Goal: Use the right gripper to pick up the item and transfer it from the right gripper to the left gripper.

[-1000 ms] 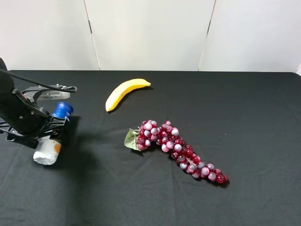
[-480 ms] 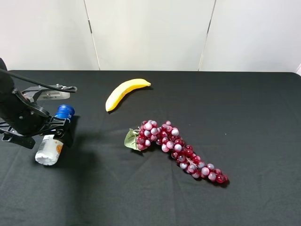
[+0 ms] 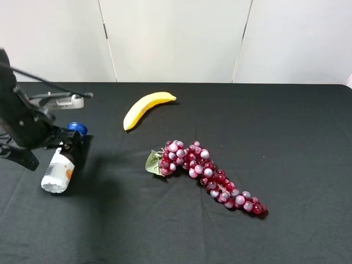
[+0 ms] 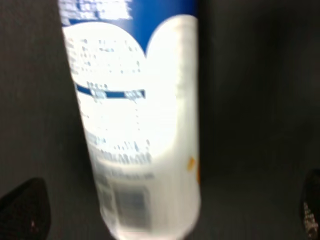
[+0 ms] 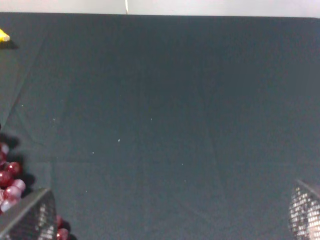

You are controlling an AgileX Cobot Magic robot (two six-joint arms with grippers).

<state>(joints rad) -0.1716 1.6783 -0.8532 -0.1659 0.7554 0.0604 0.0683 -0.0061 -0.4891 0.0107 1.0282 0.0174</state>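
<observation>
The item [image 3: 57, 169], a white bottle with a blue cap and an orange mark near its base, lies on the black cloth at the far left, its cap pointing toward the back. My left gripper [image 3: 49, 149] hovers just above it, open, one finger on each side and neither touching. In the left wrist view the item [image 4: 140, 125] fills the middle, blurred, with one dark fingertip [image 4: 25, 210] wide of it on either side. My right gripper [image 5: 167, 215] is open over bare cloth, with nothing between its fingertips. It is outside the exterior high view.
A yellow banana [image 3: 144, 108] lies toward the back, left of centre. A red grape bunch [image 3: 206, 173] with a green leaf stretches across the middle of the table, and its end shows in the right wrist view [image 5: 7, 180]. A white wall stands behind the table.
The left gripper has spread its fingers and lifted up and back. The item has slipped free of it and settled flat on the cloth. The right arm shows no change.
</observation>
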